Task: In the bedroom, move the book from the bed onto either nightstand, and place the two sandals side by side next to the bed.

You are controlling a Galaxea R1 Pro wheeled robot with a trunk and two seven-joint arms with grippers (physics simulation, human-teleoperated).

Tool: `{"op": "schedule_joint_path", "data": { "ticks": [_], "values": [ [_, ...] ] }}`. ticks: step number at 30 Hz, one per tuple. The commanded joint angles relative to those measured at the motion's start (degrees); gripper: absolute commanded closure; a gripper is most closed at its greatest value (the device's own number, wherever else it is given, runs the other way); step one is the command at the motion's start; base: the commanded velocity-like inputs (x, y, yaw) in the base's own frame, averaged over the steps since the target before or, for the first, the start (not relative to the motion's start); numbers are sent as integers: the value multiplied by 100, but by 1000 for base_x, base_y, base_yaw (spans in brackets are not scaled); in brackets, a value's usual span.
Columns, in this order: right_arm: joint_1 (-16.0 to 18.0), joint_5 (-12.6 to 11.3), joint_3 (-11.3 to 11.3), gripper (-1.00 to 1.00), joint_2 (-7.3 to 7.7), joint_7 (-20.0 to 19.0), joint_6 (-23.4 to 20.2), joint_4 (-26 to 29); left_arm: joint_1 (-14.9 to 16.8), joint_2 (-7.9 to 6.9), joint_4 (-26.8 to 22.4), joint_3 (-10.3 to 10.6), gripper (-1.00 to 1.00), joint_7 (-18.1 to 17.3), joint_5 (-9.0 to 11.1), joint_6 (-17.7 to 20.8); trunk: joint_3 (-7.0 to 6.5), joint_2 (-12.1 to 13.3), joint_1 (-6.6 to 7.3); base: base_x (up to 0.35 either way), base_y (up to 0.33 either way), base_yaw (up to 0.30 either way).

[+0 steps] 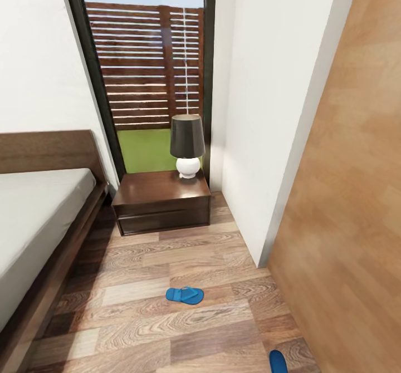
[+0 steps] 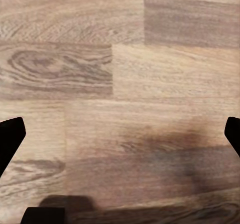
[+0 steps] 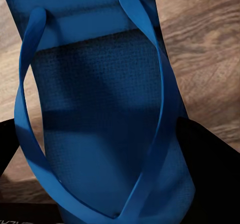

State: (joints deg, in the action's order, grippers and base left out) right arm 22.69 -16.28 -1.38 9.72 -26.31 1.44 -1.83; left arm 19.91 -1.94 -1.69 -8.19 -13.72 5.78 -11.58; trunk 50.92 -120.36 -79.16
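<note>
The bed (image 1: 39, 217) fills the left of our head view, its dark brown frame low on the light wood-plank floor (image 1: 167, 328) and its grey mattress bare where we can see it. White walls (image 1: 262, 111) close in on both sides, a tan wooden sliding door (image 1: 351, 195) runs down the right, and a tall black-framed window (image 1: 147, 72) at the far end looks onto a slatted fence and grass. Under the window the nightstand (image 1: 161, 200) sits just beside the bed's head, a dark-shaded lamp (image 1: 187, 145) at its far right corner. One blue sandal (image 1: 185, 294) lies on the open floor between bed and door. A second sandal (image 3: 100, 114) sits between our right gripper (image 3: 100, 154) fingers, which close against its sides. Our left gripper (image 2: 122, 134) hangs wide open over bare planks.
</note>
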Motion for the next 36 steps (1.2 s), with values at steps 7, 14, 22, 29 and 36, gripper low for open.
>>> {"op": "schedule_joint_path", "data": {
  "ticks": [7,14,22,29,36],
  "values": [
    [8,-25,-12,100,-4,-26,14,-19,4,8,-13,-8,-100,-52,51,2,5,-2,1,0,0,0],
    [8,-25,-12,100,-5,-24,14,-19,60,54,-733,-7,-100,-31,54,411,5,-2,1,0,0,0],
    [8,-25,-12,100,-5,-24,14,-19,88,371,-2543,0,-100,-1,25,2009,5,-2,1,0,0,0],
    [8,-25,-12,100,-7,-21,14,-19,94,718,-3861,2,-100,64,-7,2567,5,-2,1,0,0,0],
    [8,-25,-12,100,-6,-23,14,-19,171,898,-4396,-7,-100,587,130,2673,5,-2,1,0,0,0]
  ]
}}
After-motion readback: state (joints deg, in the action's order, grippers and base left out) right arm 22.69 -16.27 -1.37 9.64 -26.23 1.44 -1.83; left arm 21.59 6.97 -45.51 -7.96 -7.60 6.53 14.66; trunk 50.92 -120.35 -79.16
